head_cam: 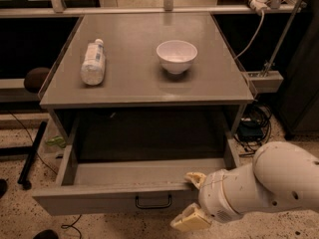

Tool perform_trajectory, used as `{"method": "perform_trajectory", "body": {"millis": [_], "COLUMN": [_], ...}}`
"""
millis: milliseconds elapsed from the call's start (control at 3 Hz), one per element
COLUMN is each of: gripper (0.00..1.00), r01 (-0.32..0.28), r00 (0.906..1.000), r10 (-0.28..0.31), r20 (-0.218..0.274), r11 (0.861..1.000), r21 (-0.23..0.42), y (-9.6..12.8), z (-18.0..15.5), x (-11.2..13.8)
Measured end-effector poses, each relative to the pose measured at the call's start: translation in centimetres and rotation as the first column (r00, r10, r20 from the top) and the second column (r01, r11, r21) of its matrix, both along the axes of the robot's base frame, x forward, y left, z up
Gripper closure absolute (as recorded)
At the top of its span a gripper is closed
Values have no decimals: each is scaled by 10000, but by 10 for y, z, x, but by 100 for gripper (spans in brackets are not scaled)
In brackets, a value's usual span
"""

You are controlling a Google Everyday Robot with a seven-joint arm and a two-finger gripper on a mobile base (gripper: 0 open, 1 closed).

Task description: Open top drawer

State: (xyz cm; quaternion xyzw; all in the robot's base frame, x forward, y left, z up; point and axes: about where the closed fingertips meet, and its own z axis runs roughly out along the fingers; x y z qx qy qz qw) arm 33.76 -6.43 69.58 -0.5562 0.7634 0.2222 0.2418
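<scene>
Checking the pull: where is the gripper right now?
Lower right of the camera view: the open gripper is at the right end of the front of the pulled-out top drawer, right of its black loop handle.

Grey metal top drawer (99, 199), pulled well out, level, at 6 o'clock in view; black loop handle (153, 201) centred on front. Gripper (192, 201) at 3 o'clock of handle, fingers spread across front panel's edge.

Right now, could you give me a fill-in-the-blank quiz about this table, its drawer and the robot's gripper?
1. The top drawer of the table stands ____.
2. On the tabletop, a plastic bottle lies beside a white ____.
3. The gripper, fingers apart, is at the drawer front, next to its black ____ but not gripping it.
Missing words: open; bowl; handle.
</scene>
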Motion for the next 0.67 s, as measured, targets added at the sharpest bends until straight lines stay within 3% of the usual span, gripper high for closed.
{"method": "perform_trajectory", "body": {"millis": [667], "gripper": [91], "r01": [-37], "r00": [10000], "r10": [37], "r20": [-54], "r11": [10000], "r21": [-42], "y": [-2], "z": [4], "x": [-2]}}
